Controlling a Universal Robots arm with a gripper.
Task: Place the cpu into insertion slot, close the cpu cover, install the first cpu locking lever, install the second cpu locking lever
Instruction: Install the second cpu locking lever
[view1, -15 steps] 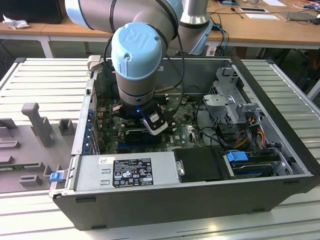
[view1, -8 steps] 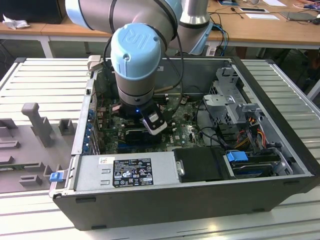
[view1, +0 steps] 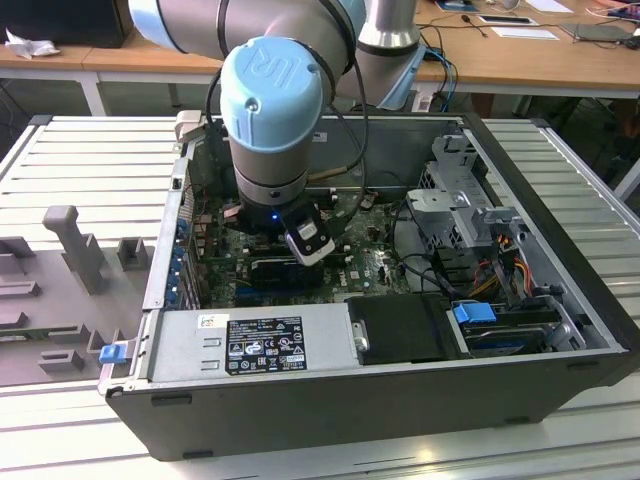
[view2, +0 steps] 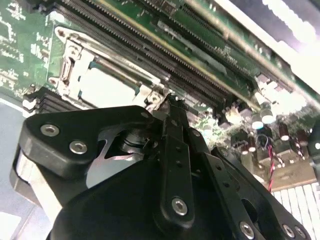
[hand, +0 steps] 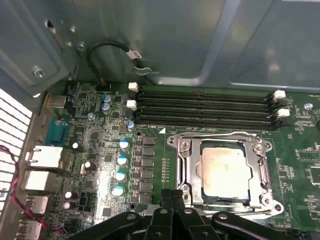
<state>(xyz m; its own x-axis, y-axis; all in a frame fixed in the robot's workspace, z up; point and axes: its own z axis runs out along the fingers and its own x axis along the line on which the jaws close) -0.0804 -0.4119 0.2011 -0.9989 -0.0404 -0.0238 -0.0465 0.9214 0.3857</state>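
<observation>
First wrist view: cpu (hand: 225, 172) sits in the insertion slot (hand: 175, 172) under the closed cpu cover (hand: 260, 170); fingers (hand: 172, 200), pressed together, touch the slot's edge.

Shiny metal cpu cover (hand: 260, 170), matt cpu (hand: 225, 167)

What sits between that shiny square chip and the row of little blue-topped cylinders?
In the first wrist view, the cpu cover's side, then small dark square components, lie between cpu and capacitors.

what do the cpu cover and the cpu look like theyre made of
cpu cover: looks like thin stamped metal, silver-grey, with bright glints along its edges. cpu: pale beige-silver top, seemingly a metal plate with a duller, matte sheen; the look alone leaves that open.
</observation>
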